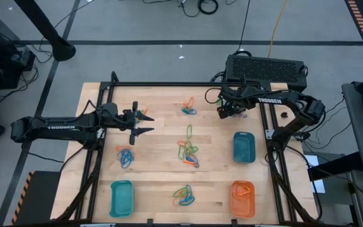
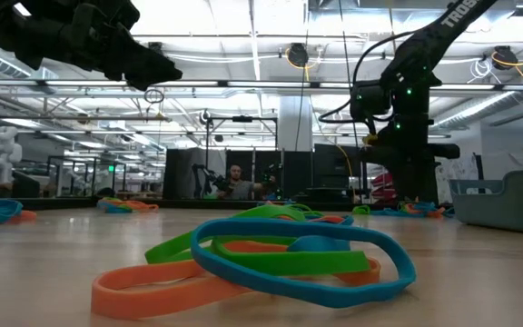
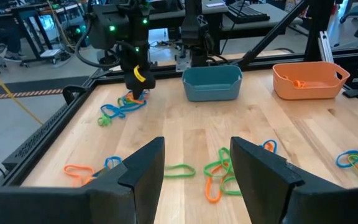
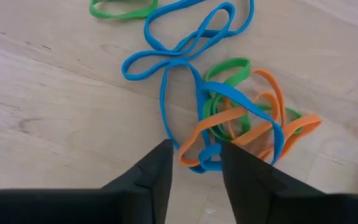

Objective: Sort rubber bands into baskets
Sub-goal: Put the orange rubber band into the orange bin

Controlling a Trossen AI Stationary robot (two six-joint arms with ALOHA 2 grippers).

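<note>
Here, on the wooden tabletop [image 1: 162,132]: rubber bands in several loose clusters and three baskets. Left gripper [image 1: 145,123] held over the left part of the tabletop, toward the far edge; fingers [image 3: 145,168] partly open, gripping nothing, pointed across the tabletop at the far side. Right gripper [image 1: 227,111] positioned near the far right corner, directly over a tangle of blue, orange and green bands [image 4: 229,118]; fingers [image 4: 157,171] set a narrow gap apart, tips just short of the tangle's nearest blue and orange loops, nothing clamped between them. Further clusters: one by the far edge at centre [image 1: 188,108], one at the middle of the tabletop [image 1: 189,151], one toward the left edge [image 1: 126,157], one by the near edge at centre [image 1: 183,196]. Teal basket [image 1: 244,147] along the right edge, about midway. Orange basket [image 1: 242,197] in the near right corner, with an orange band [image 3: 298,83] lying inside. Second teal basket [image 1: 121,197] in the near left corner. In the low view, a heap of green, blue and orange bands [image 2: 271,259] close up on the tabletop.
</note>
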